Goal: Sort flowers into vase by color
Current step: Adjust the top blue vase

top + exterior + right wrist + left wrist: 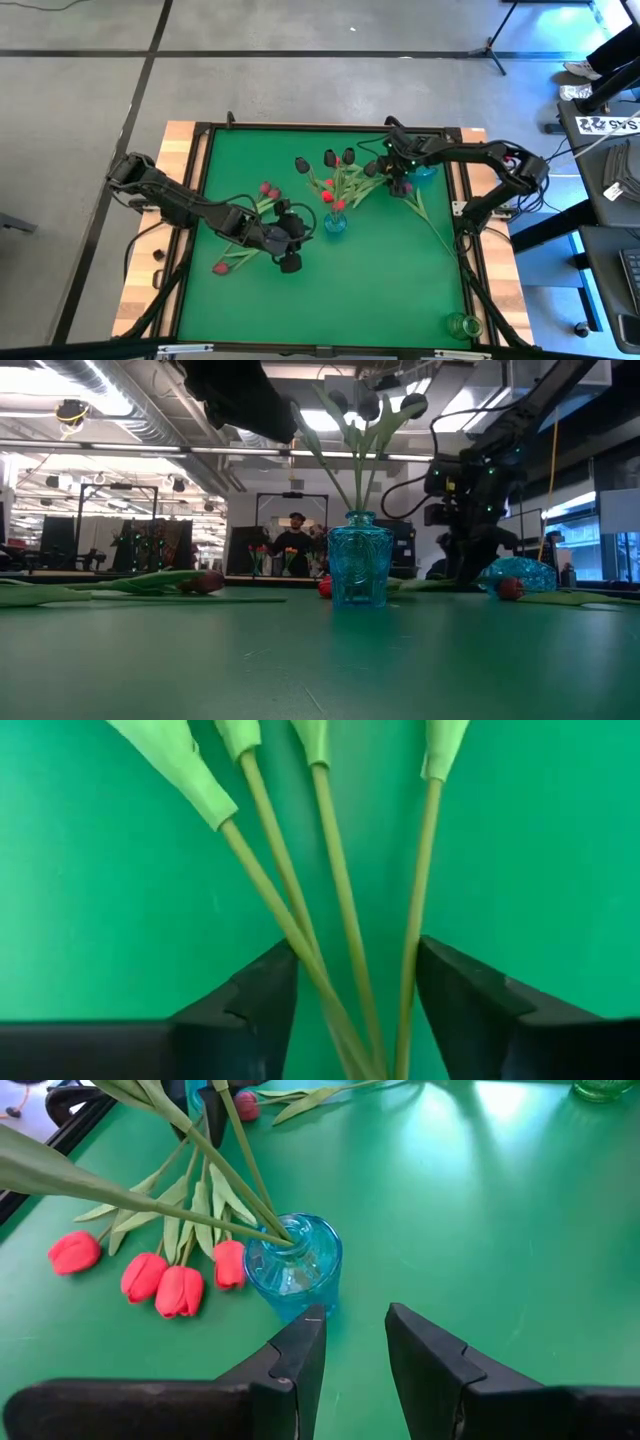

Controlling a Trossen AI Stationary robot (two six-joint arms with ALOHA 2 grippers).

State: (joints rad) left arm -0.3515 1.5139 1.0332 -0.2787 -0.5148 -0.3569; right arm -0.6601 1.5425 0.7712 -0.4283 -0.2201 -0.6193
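Note:
A blue glass vase (335,223) stands mid-table and holds a few near-black tulips (330,158); it also shows in the left wrist view (295,1265) and the low view (359,560). Several red tulips (165,1280) lie beside it, their stems (330,850) running toward the far right. My right gripper (400,185) points down over those stems, open (357,955), a finger on either side of them. My left gripper (298,235) hovers just left of the vase, open and empty (355,1320). My right gripper comes from above, pointing down, with several red-tulip stems (345,930) running between its open fingers as they lie on the table. Whether a finger touches the outer stems, I cannot tell.
More tulips lie at the left: two red heads (268,190) and one (222,268) nearer the front. A second blue vase (425,172) is by the right gripper. A green glass vase (462,325) stands at the near right corner. A loose stem (432,225) lies at right.

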